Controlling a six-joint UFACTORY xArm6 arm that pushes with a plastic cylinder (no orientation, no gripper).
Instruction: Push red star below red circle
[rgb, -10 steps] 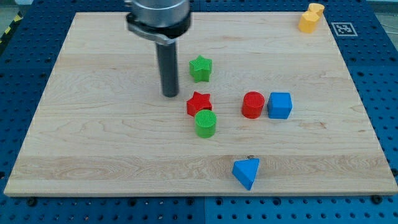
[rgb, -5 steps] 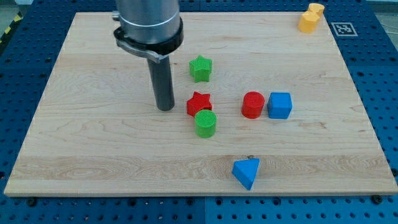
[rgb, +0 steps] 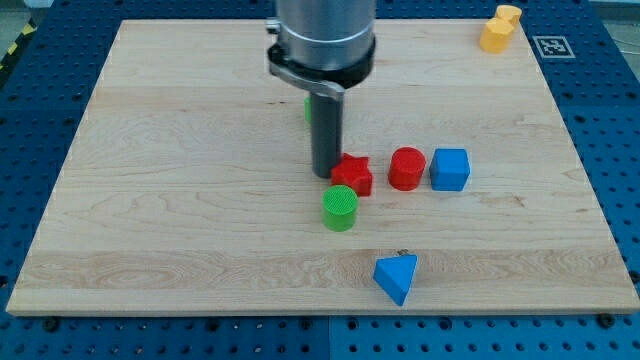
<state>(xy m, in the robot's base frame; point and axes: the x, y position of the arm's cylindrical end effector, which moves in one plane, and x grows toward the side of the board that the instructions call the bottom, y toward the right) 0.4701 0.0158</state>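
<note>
The red star (rgb: 353, 175) lies near the board's middle, just left of the red circle (rgb: 407, 168), with a small gap between them. My tip (rgb: 325, 174) touches the star's left side. The green circle (rgb: 340, 208) sits just below and left of the star. The green star (rgb: 309, 107) is mostly hidden behind the rod, with only a sliver showing.
A blue cube (rgb: 450, 169) sits against the red circle's right side. A blue triangle (rgb: 397, 277) lies near the board's bottom edge. A yellow block (rgb: 500, 28) stands at the top right corner. The wooden board (rgb: 150, 200) ends in blue pegboard all round.
My tip swung from the star's left, moved right and pushed the red star right toward the red circle. The green circle shifted slightly right and down. The rod now hides the green star.
</note>
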